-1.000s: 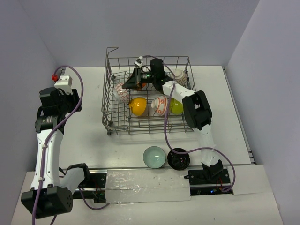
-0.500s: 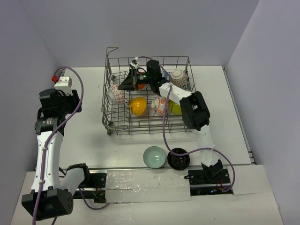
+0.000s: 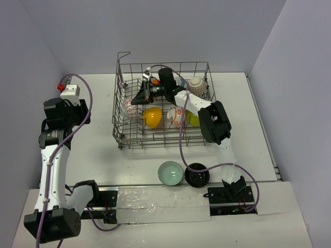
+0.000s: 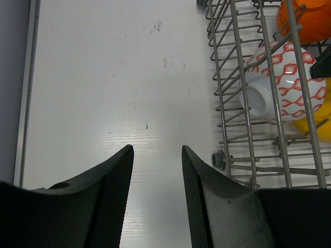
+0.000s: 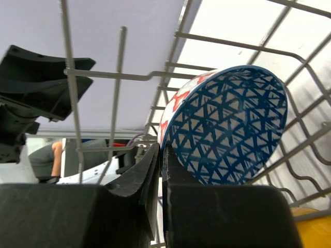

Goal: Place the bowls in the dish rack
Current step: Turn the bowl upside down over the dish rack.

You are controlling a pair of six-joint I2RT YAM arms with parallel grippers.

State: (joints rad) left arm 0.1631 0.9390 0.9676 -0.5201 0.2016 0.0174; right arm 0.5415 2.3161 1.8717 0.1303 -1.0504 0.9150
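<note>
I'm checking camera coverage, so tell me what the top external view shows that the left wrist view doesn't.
Only the top external view: all but a fingertip of the right gripper inside the dish rack, plus a pale teal bowl and a black bowl standing on the table in front of it. Only the left wrist view: the left gripper close up, jaws open above the table, holding nothing. Both: the rack's left side, with the red-and-white patterned bowl and the yellow bowl inside it.
</note>
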